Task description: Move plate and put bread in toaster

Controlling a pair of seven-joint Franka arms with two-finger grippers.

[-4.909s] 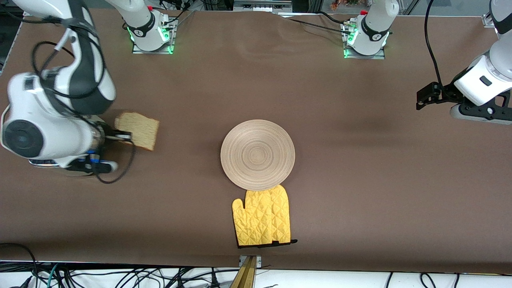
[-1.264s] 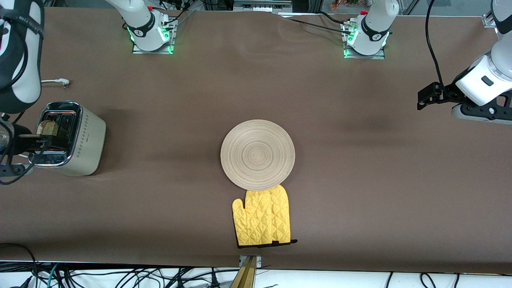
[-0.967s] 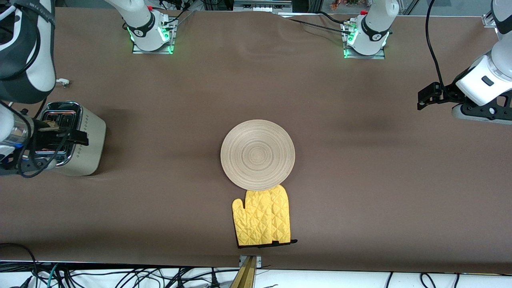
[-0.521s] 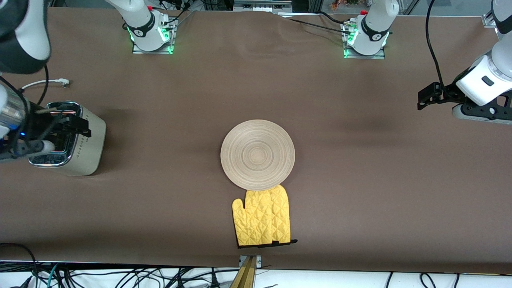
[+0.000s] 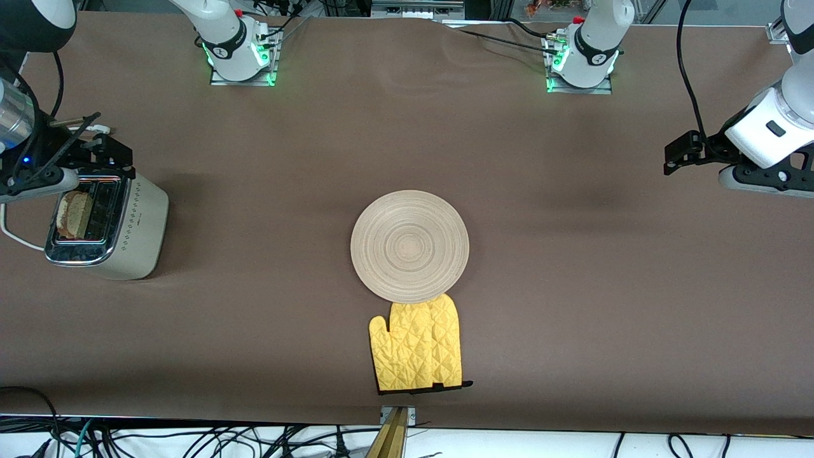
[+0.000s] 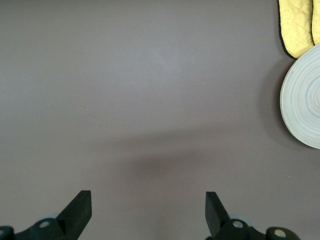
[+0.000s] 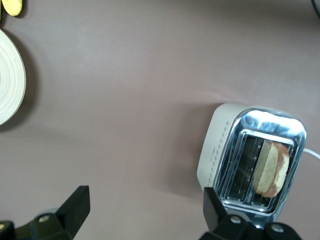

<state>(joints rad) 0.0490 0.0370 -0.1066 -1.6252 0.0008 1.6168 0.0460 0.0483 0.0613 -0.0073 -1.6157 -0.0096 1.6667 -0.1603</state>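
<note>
The cream toaster [image 5: 130, 232] stands at the right arm's end of the table. The bread [image 5: 71, 213] sits upright in one of its slots, the one away from the plate. My right gripper [image 5: 111, 156] is open and empty, up over the toaster's end nearest the robots' bases. In the right wrist view the toaster [image 7: 220, 150] and the bread [image 7: 272, 167] lie beside my open right gripper [image 7: 145, 200]. The wooden plate [image 5: 409, 247] lies mid-table. My left gripper [image 5: 677, 152] waits open and empty at the left arm's end, also seen in its wrist view [image 6: 145, 202].
A yellow oven mitt [image 5: 416, 346] lies nearer the front camera than the plate, its fingertips under the plate's edge. The toaster's white cord [image 5: 16, 238] trails at the table's end. The plate [image 6: 305, 100] and mitt [image 6: 297, 25] show in the left wrist view.
My right gripper carried the bread to the toaster, let it go in the slot, then rose and drew back toward the robots' bases. The left arm has not moved.
</note>
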